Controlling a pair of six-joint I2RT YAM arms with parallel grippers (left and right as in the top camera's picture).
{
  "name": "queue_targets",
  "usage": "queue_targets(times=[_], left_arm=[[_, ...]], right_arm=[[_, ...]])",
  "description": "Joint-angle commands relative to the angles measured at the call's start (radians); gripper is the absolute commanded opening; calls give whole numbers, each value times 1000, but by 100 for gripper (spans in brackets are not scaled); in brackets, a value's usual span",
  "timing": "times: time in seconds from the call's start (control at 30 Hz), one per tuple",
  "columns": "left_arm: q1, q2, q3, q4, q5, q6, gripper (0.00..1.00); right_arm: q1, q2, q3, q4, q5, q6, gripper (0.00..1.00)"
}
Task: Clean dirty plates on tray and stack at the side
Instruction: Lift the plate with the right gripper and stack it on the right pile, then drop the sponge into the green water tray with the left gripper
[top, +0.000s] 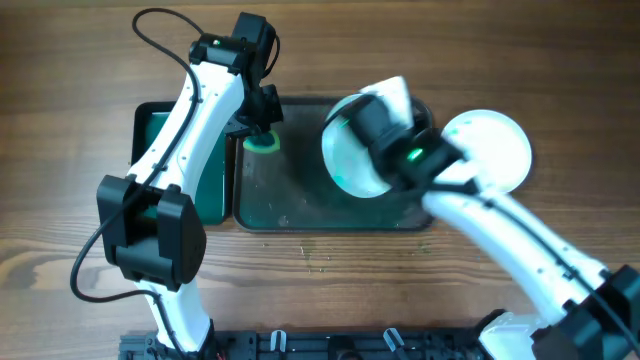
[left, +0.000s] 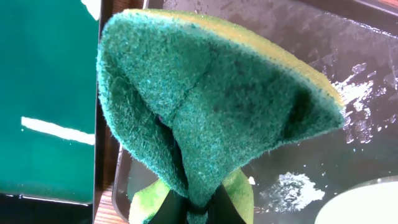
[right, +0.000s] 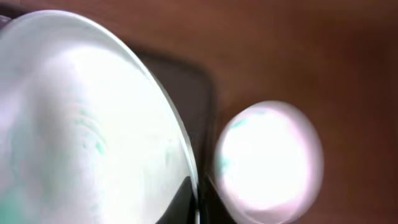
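My left gripper (top: 258, 122) is shut on a folded green and yellow sponge (top: 264, 142) over the left end of the dark grey tray (top: 300, 210). In the left wrist view the sponge (left: 211, 106) fills the frame, pinched between the fingers (left: 177, 208), with the wet tray (left: 348, 68) below it. My right gripper (top: 372, 128) is shut on the rim of a white plate (top: 350, 160) with a teal tint, tilted up above the tray's right half. In the right wrist view that plate (right: 87, 124) stands on edge in the gripper (right: 198, 202). Another plate (top: 495, 145) lies on the table right of the tray.
A smaller green tray (top: 158, 135) lies against the dark tray's left side. The left arm's black cable (top: 150, 30) loops over the wood at the back left. Bare wooden table (top: 330, 270) runs along the front.
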Motion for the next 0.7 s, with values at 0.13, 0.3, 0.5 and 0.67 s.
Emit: queue_targets(times=[0.13, 0.3, 0.5, 0.67], left_arm=[[-2, 2, 16, 1, 9, -9, 4], [-2, 2, 16, 4, 9, -9, 4], [-2, 2, 16, 6, 9, -8, 4], [-1, 2, 16, 7, 8, -8, 4]], right_arm=[[-529, -20, -78, 3, -699, 2, 4], [-791, -20, -208, 78, -704, 7, 4], [-997, -18, -348, 250, -666, 63, 4], [-1012, 3, -409, 394, -666, 65, 4]])
